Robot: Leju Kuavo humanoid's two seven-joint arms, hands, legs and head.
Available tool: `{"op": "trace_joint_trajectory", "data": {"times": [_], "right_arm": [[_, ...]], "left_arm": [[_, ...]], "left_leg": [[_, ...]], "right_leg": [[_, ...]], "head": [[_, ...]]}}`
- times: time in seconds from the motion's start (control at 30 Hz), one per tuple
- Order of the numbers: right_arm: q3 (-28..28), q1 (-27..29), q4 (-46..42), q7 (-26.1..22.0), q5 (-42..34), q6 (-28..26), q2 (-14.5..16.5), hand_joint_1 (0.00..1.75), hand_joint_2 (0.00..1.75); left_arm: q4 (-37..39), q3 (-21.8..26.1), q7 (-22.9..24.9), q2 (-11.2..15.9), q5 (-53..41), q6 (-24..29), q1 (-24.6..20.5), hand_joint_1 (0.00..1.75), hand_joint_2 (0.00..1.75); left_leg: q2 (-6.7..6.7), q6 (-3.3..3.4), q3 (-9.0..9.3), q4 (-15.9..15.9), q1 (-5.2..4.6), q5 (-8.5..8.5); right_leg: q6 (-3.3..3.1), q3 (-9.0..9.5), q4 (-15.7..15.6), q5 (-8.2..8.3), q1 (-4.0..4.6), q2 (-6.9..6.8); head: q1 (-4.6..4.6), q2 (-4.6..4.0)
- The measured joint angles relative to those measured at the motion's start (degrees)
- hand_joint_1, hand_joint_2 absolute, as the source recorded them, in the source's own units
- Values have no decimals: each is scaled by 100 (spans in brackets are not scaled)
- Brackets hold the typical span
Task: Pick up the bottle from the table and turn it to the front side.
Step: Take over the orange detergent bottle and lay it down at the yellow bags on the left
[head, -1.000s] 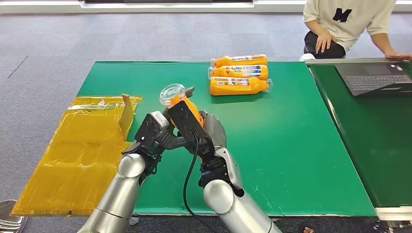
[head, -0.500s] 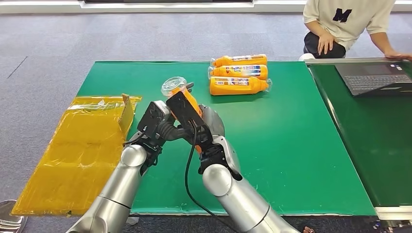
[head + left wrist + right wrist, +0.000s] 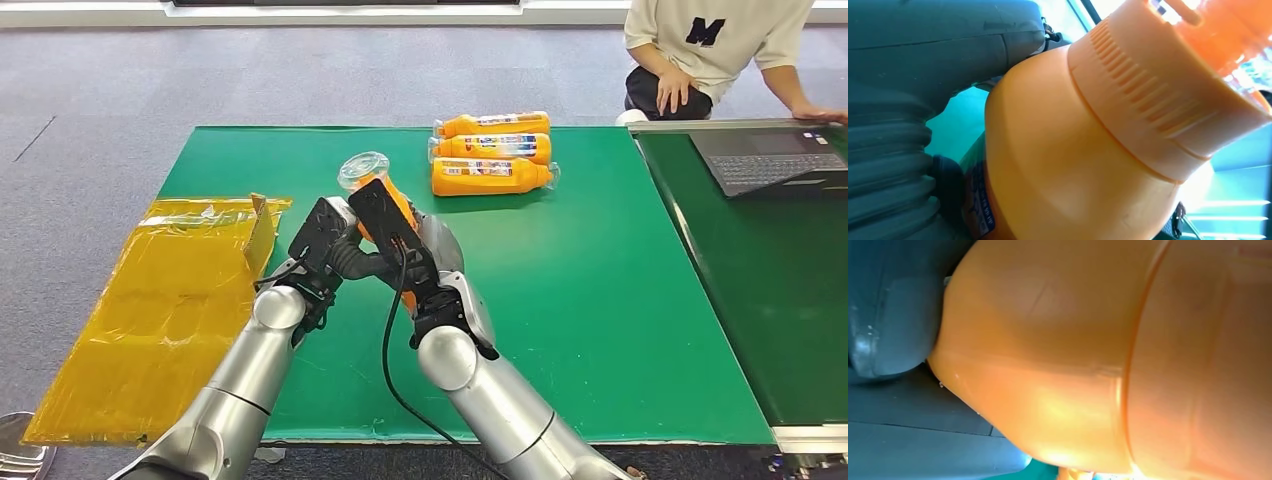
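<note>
An orange bottle (image 3: 393, 203) is held tilted above the green table (image 3: 620, 300), its clear end (image 3: 362, 168) pointing up and away from me. My right hand (image 3: 405, 250) grips its body from the right side. My left hand (image 3: 325, 245) holds its upper part from the left. The left wrist view shows the ribbed orange cap and shoulder of the bottle (image 3: 1063, 165) against my left hand (image 3: 908, 100). In the right wrist view the bottle's smooth orange body (image 3: 1098, 355) presses against my right hand (image 3: 888, 315).
Three more orange bottles (image 3: 490, 150) lie side by side at the table's far side. A yellow flattened bag (image 3: 170, 300) hangs over the left edge. A laptop (image 3: 770, 160) sits on the adjoining table at right, with a person (image 3: 715, 50) seated behind it.
Both hands have carried the bottle a little further from me and to the right. Its clear end has shifted the same way.
</note>
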Motion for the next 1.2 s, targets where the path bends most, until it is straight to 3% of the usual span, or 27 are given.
{"op": "trace_joint_trajectory", "data": {"times": [0.03,0.17,0.3,0.37,0.5,0.8,1.0,1.1,1.2], "right_arm": [[0,0,7,0,-12,1,3,5,175],[-1,-1,15,0,-1,4,14,0,175],[-7,-1,15,0,20,-2,21,0,0],[-13,-1,15,0,21,-3,21,0,0],[-24,-1,15,0,98,-25,21,0,175],[-96,-21,80,0,827,4,-27,0,175],[-292,29,153,-122,1055,357,-468,0,175],[-490,230,76,-1056,831,602,-853,0,175],[-690,633,-63,-3103,855,739,-1315,0,175]], "left_arm": [[16,1,-8,1,0,21,-6,175,175],[84,4,-36,11,-5,53,-28,175,175],[139,4,-55,15,-9,53,-57,175,175],[157,4,-60,15,-10,53,-73,175,175],[180,4,-73,15,-11,53,-98,175,175],[80,31,-25,37,-80,85,-35,175,175],[-218,67,323,110,-384,302,255,175,175],[-283,65,381,157,-507,302,353,175,175],[-349,48,454,189,-570,63,395,175,175]], "left_leg": [[0,0,0,0,0,0],[0,0,1,0,0,0],[0,0,0,0,0,0],[0,0,0,0,0,0],[0,0,0,0,0,0],[2,0,-1,0,0,0],[3,1,-2,2,-1,-1],[0,3,-2,5,-2,-2],[0,11,-8,5,-4,-8]], "right_leg": [[0,0,0,0,0,0],[0,0,0,0,0,0],[0,0,0,0,0,0],[0,0,0,0,0,0],[0,-1,0,0,0,0],[0,-4,0,0,0,3],[0,-10,-2,0,-1,5],[1,-9,-5,0,-3,2],[3,-7,-7,0,-8,1]], "head": [[0,0],[1,0],[1,0],[1,0],[1,0],[-1,0],[-2,0],[-2,0],[0,0]]}}
